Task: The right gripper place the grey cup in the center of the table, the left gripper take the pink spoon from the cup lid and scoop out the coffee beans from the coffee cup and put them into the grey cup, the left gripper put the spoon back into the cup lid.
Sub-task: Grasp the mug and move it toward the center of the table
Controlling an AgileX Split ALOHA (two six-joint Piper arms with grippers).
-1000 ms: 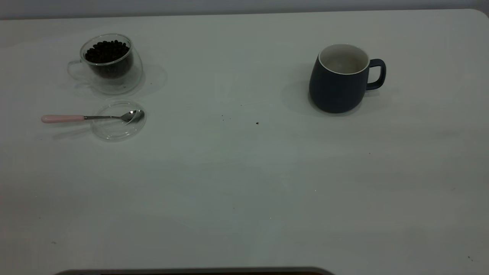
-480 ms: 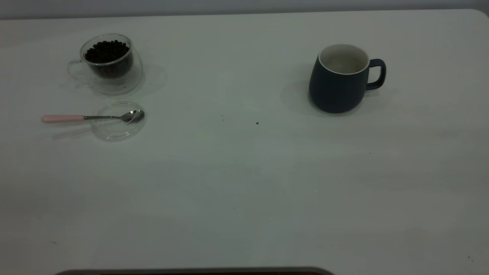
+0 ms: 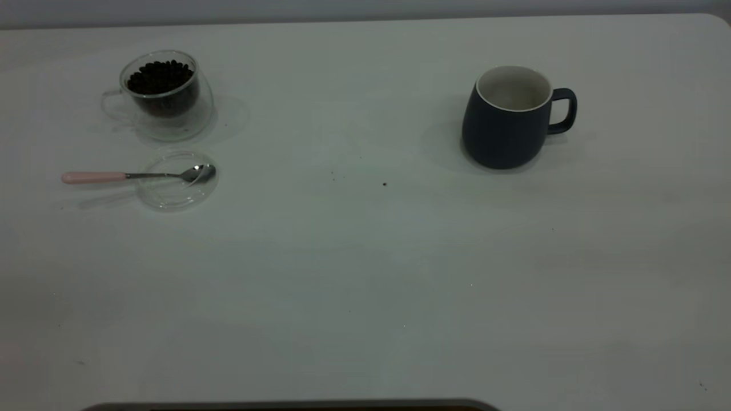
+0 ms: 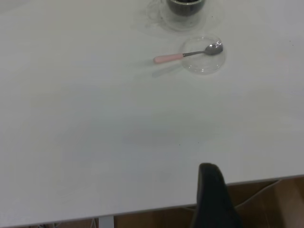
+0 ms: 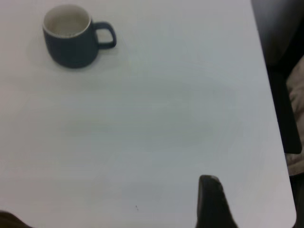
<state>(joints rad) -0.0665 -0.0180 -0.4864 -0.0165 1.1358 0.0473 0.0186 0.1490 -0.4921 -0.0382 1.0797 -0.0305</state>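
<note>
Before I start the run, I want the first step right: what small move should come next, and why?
Probably the right gripper should reach toward the grey cup. It stands upright and empty toward the table's right side, not yet centred, and the pink spoon lies untouched on the cup lid.

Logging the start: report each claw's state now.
Left claw: open, holds nothing.
Right claw: open, how far cannot be told, holds nothing.

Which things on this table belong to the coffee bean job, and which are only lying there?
Job: grey cup, coffee cup with coffee beans, pink spoon resting on cup lid, table.
Lying about: a few dark specks.
</note>
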